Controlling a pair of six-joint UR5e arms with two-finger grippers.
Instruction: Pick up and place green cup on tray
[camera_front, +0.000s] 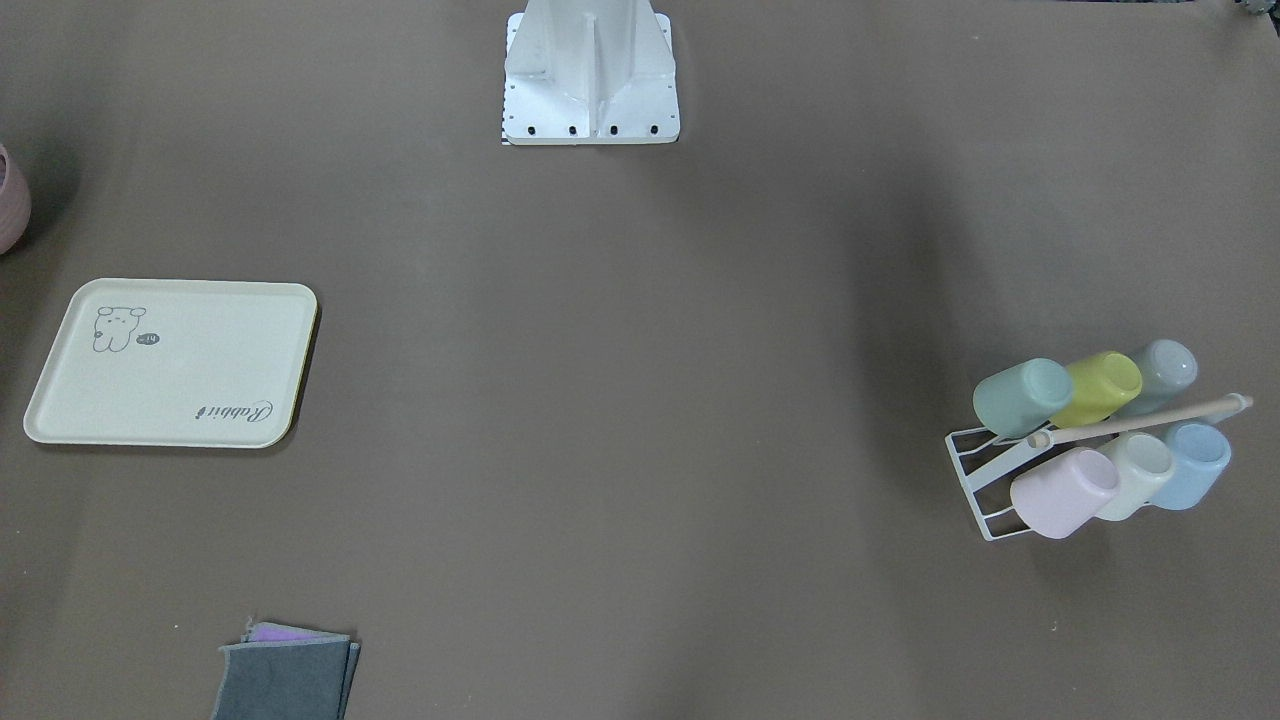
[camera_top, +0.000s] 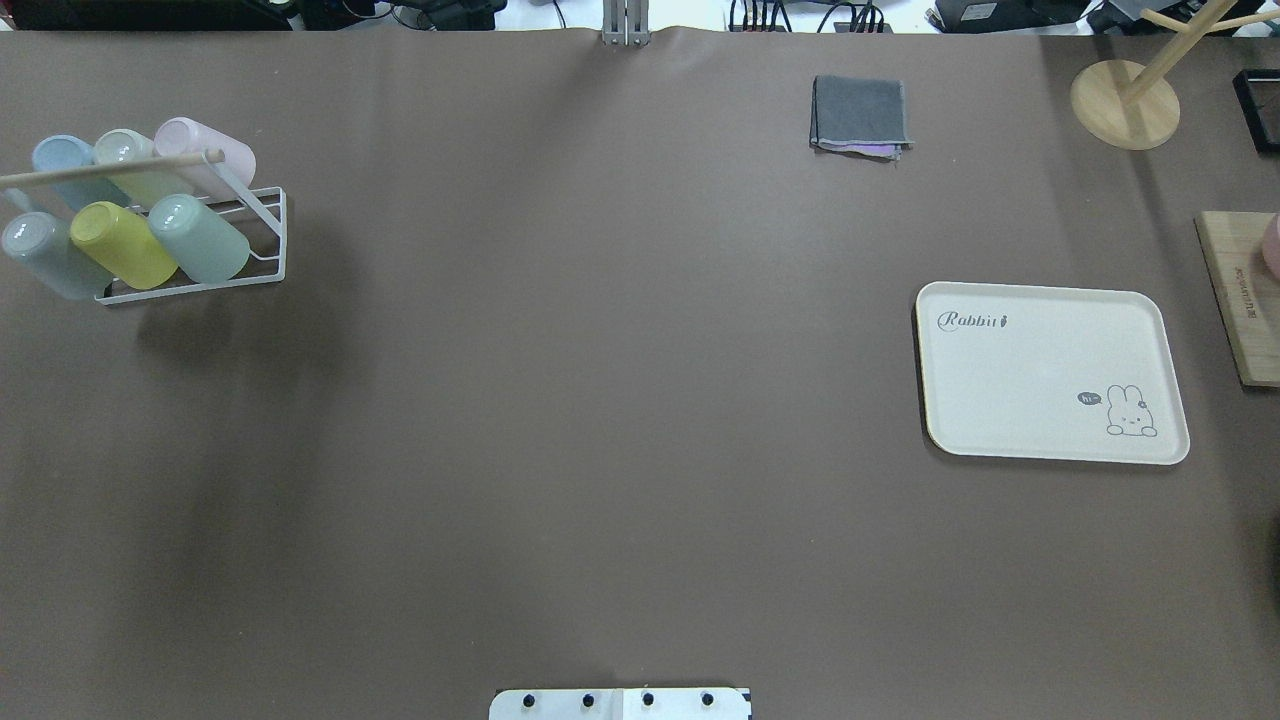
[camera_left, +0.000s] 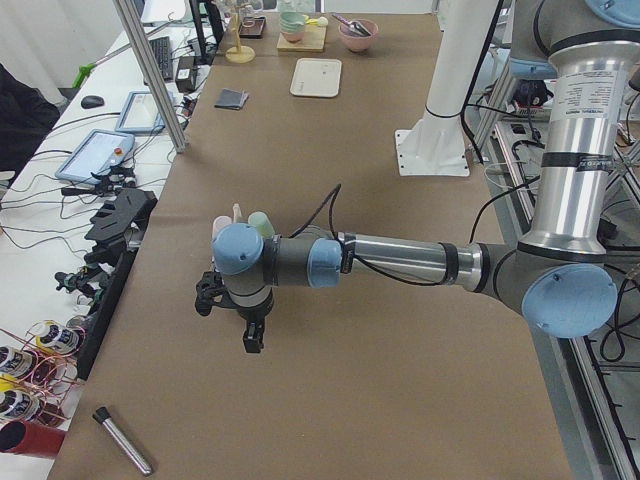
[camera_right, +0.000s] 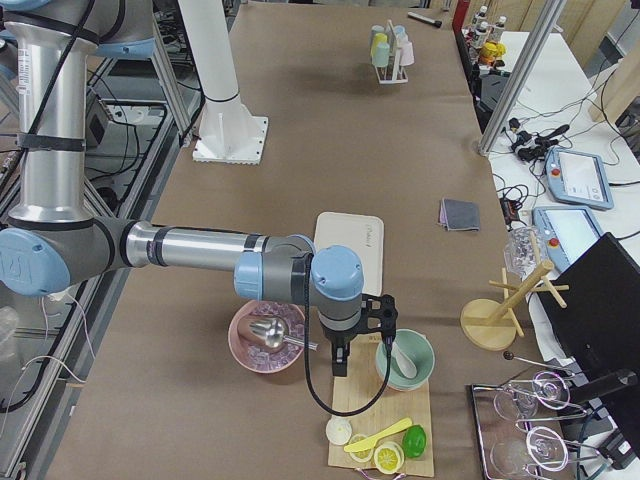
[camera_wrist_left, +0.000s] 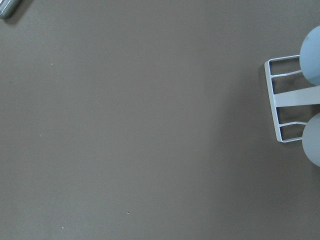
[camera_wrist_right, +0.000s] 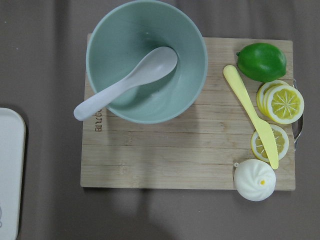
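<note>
Nearest the left-end camera, the robot's left arm (camera_left: 400, 262) rises as a silver column to a blue-capped elbow. Its forearm reaches level across the brown surface (camera_front: 640, 400), and the wrist bends so that the left pincer (camera_left: 254, 340) points straight down, hanging clear above the surface. It shows only from this side, so I cannot tell how wide its fingers stand.

Just beyond that wrist is the white wire rack (camera_front: 1000, 466) with six tumblers lying tilted in two rows under a pale wooden rod (camera_front: 1140, 417). The small sage-green plastic cup (camera_front: 1022, 397) lies at the end of one row, touching the yellow-green cup (camera_front: 1100, 388) beside it. The left wrist view takes in bare surface with only the rack's end at its right edge and the tip of a metal cylinder at its top left corner.

The flat cream rectangular tray (camera_front: 170, 380), with its animal drawing and "Rabbit" script, lies well apart at the opposite end.

The right arm (camera_right: 190, 246) is posed likewise, forearm level and wrist turned down. The right pincer (camera_right: 340, 362) hangs over a wooden cutting board (camera_wrist_right: 185, 150) that carries a mint bowl (camera_wrist_right: 147, 60) with a white spoon (camera_wrist_right: 125, 82), just beside the tray. Whether this pincer is wide or narrow cannot be told either.
</note>
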